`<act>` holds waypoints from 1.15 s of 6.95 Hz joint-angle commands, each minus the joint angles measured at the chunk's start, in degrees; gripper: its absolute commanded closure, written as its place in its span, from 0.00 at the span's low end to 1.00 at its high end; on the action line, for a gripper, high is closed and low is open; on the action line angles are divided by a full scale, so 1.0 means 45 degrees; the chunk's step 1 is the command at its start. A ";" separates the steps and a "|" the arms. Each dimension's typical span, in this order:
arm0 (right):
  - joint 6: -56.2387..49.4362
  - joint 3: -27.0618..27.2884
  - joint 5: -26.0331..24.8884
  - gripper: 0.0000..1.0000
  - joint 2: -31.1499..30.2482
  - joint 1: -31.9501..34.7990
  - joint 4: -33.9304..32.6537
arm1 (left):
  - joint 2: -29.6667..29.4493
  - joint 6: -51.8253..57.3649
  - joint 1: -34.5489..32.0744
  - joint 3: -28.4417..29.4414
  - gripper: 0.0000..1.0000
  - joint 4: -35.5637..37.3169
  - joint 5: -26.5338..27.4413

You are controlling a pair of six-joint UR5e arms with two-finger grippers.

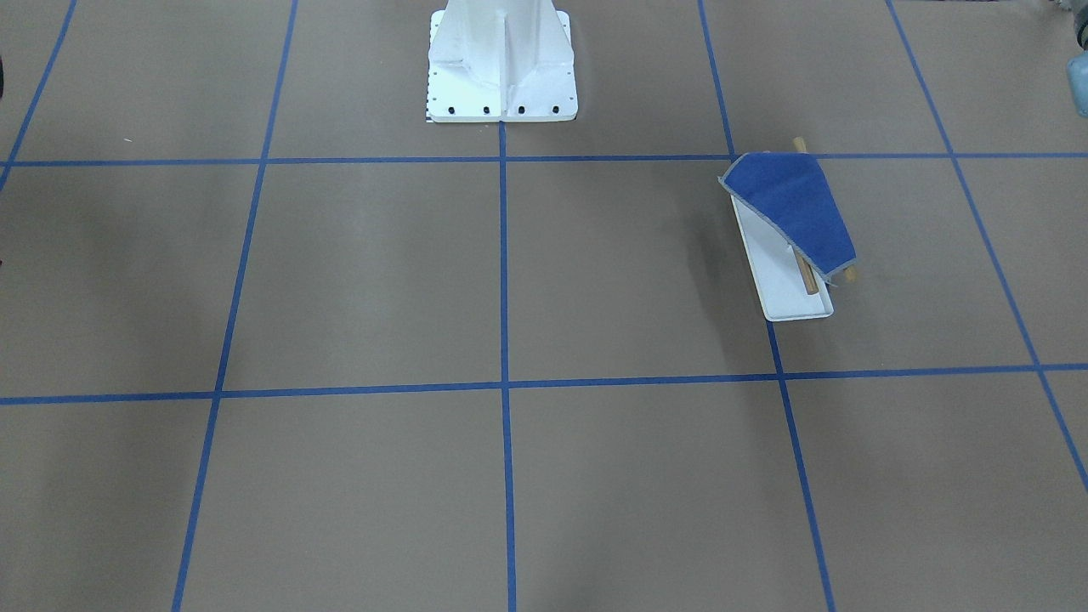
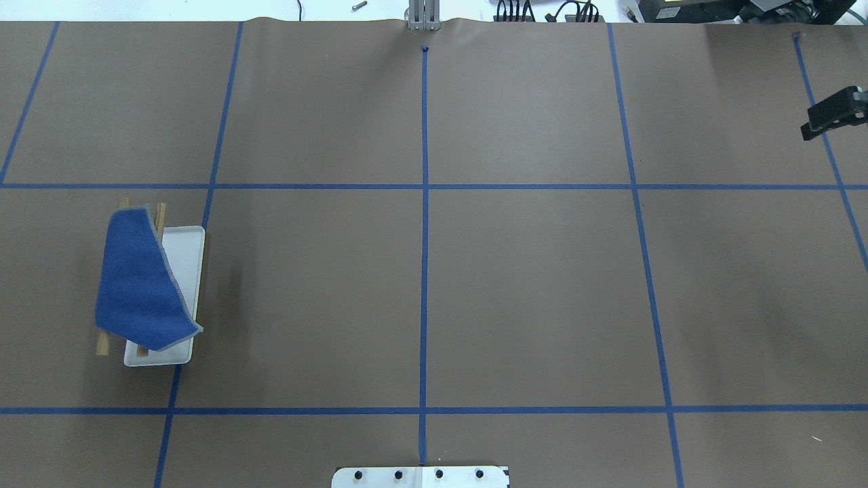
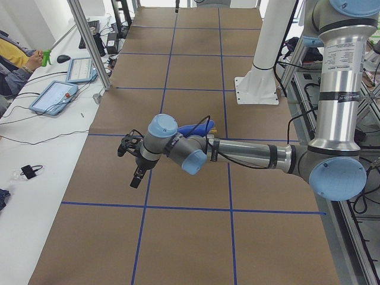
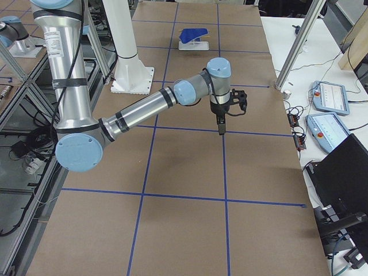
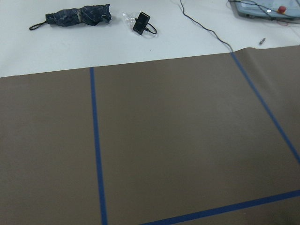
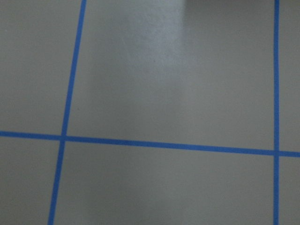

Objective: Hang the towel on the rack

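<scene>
Blue trapezoid cloth towel (image 2: 139, 278) drapes wooden-barred white rack (image 2: 186, 261).

Brown surface (image 2: 529, 291) was taped into a blue grid. The rack (image 2: 186, 257) sat on it at the robot's left, and a white bolted pedestal (image 1: 501, 59) stood mid-edge on the robot's side.

Blue towel (image 2: 139, 281) draped askew over rack (image 2: 183, 271) dowels.
</scene>
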 commanded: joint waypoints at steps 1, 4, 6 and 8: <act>-0.1863 -0.0016 0.0869 0.00 -0.1693 0.0609 0.0020 | -0.0950 0.0254 0.0023 -0.0081 0.02 0.3169 -0.1700; -0.2061 0.0003 0.0930 0.00 -0.2166 0.0609 -0.0116 | 0.1053 0.0745 0.0197 -0.1712 0.02 0.3237 -0.4328; -0.2061 -0.0210 0.1356 0.00 -0.1994 0.0609 -0.0058 | 0.2090 0.0918 0.0238 -0.2794 0.02 0.2889 -0.4176; -0.2119 -0.0230 0.1537 0.00 -0.1973 0.0648 -0.0039 | 0.2680 0.0900 0.0335 -0.2912 0.02 0.1600 -0.2816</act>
